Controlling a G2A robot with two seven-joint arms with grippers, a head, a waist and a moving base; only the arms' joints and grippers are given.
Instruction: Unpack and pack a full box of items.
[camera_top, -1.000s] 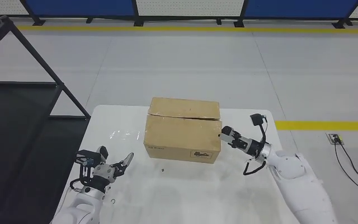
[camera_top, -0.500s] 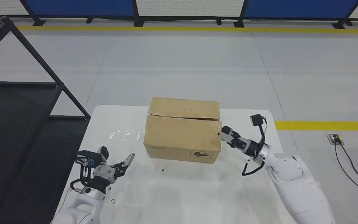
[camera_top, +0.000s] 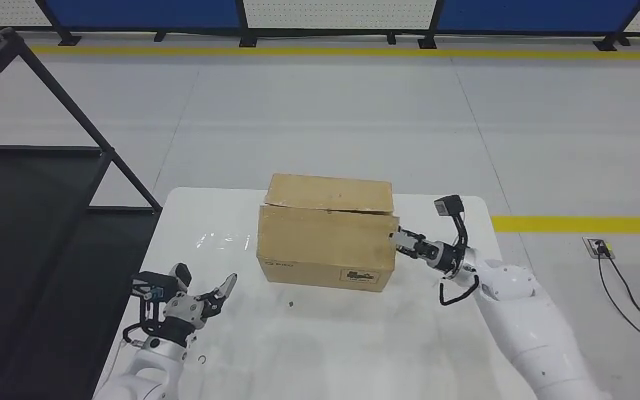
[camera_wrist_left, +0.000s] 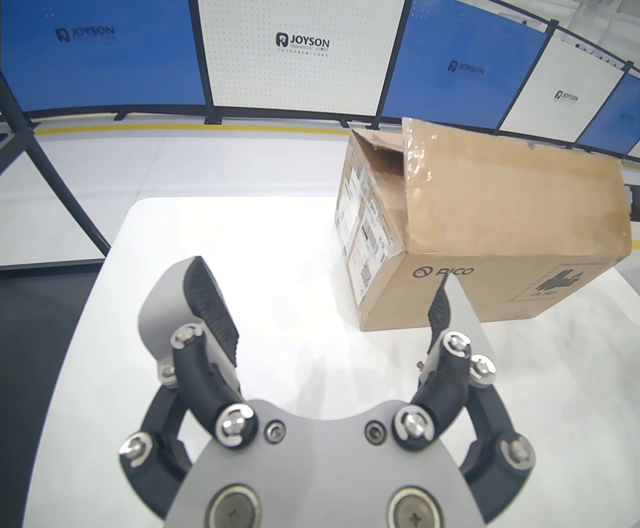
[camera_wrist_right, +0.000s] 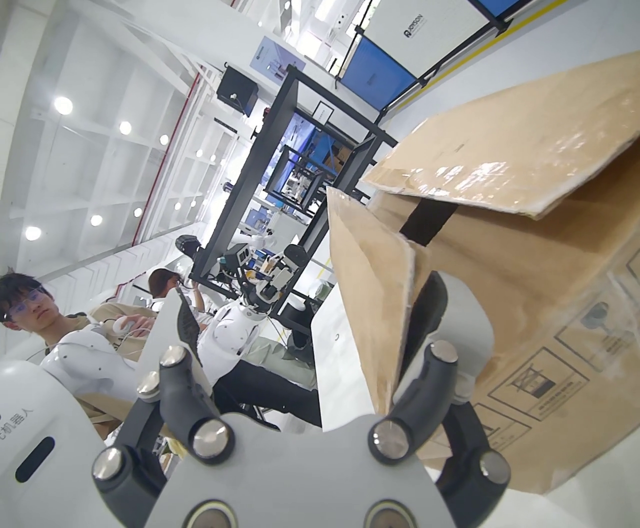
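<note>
The cardboard box sits in the middle of the white table, its top flaps lying loosely shut with a gap at the seam. The right gripper is at the box's right end, fingers spread wide with a side flap standing between them. The left gripper hovers near the table's front left corner, spread open, well apart from the box.
</note>
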